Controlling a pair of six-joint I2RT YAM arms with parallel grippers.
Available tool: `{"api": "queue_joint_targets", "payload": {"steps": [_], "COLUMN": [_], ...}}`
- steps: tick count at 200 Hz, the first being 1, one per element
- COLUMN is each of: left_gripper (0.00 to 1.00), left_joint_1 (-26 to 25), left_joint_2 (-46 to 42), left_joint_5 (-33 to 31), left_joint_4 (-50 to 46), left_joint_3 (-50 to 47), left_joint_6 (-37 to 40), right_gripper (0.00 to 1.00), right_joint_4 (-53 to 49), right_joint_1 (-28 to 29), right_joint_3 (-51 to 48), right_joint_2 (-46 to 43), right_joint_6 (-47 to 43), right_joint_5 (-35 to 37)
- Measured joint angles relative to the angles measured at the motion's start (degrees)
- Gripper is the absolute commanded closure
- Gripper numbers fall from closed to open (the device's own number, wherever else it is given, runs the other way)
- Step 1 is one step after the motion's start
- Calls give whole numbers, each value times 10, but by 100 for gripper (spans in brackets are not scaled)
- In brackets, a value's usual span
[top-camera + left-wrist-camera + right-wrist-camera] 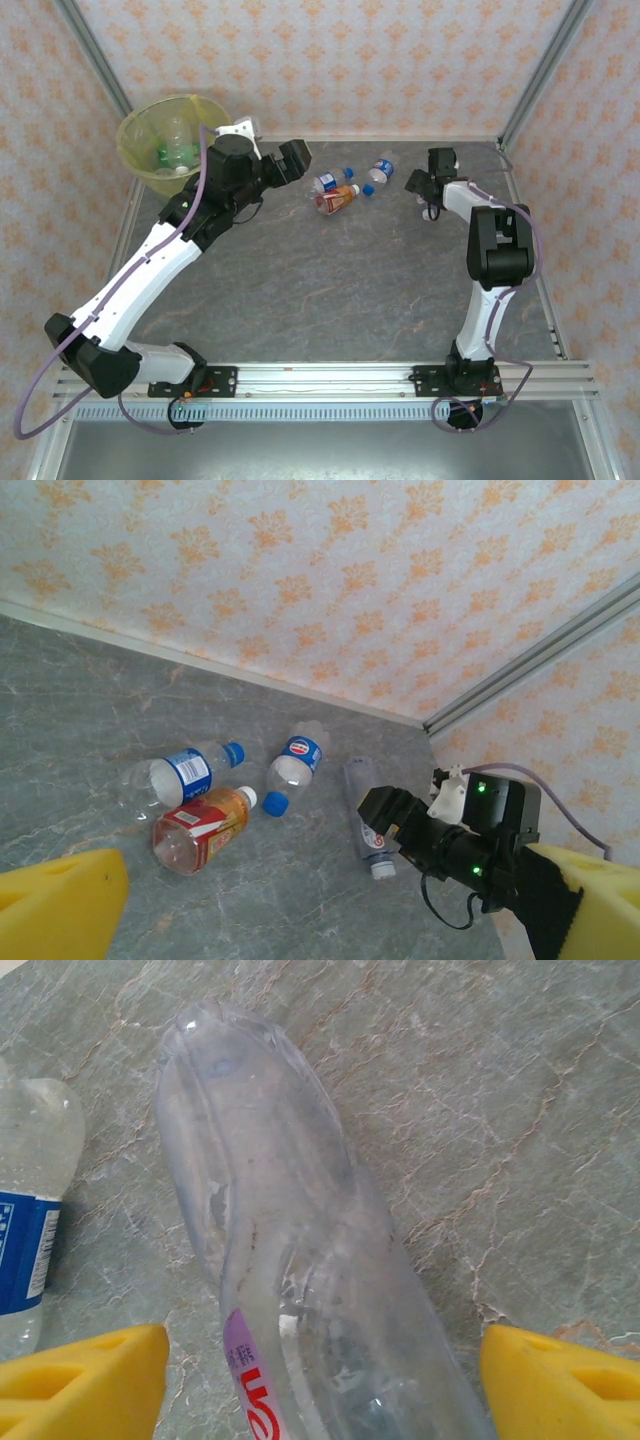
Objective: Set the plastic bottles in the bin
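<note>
Currently your right gripper [320, 1375] straddles a bottle [290, 1260], jaws open, holding nothing; closing off-centre could squirt it away.

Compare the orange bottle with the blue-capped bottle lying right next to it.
The orange bottle has a white cap and a red label; the blue-capped bottle has a blue label. The orange bottle looks amber-tinted, the blue-capped bottle clear. Both lie on their sides on the table, caps pointing the same way.
</note>
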Motion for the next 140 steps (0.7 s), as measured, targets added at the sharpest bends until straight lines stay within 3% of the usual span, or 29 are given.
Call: {"api": "queue_joint_targets", "payload": {"steps": [69, 112, 140], "left_gripper": [1, 1, 1], "left_joint_1": [0, 0, 0], "left_joint_2": [33, 35, 36], "left_joint_5": [0, 1, 2], "left_joint_4": [0, 0, 0], "left_joint_3": [22, 22, 22], "left_joint_6": [12, 12, 12], "right_gripper": [18, 28, 26], "right_joint_4": [0, 0, 0], "right_joint_1": [0, 0, 0], "right_joint_3": [-1, -2, -8], "right_joint_2": [21, 21, 21], "right_joint_6": [0, 0, 0], "right_joint_5": [-12, -19, -27]}}
